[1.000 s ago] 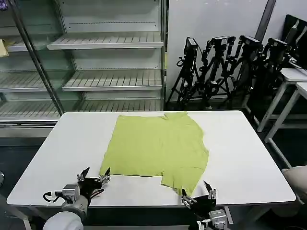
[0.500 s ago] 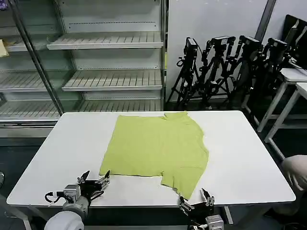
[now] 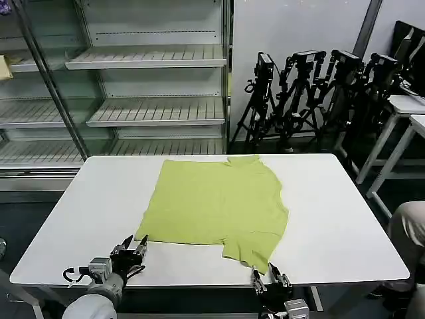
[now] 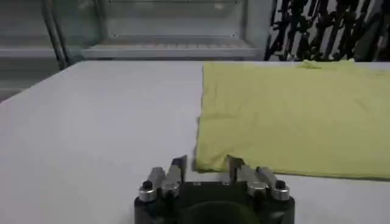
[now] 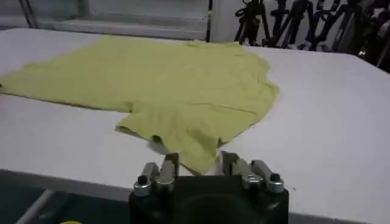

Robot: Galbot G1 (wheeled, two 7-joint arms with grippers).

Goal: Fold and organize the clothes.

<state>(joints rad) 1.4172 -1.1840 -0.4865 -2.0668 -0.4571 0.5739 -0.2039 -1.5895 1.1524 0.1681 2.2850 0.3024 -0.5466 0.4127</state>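
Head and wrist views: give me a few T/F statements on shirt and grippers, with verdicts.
1. The T-shirt lies spread on the white table. True.
2. The left gripper grips the shirt's hem. False: it sits open just short of the near left corner.
3. The right gripper is at the table's near edge, by the shirt's nearest corner. True.
4. The shirt is folded into a small square. False: it is spread wide, not yet a compact fold.
5. The shirt hangs over the table's edge. False: it lies wholly on the top.

head high, wrists low, near table (image 3: 345,219)
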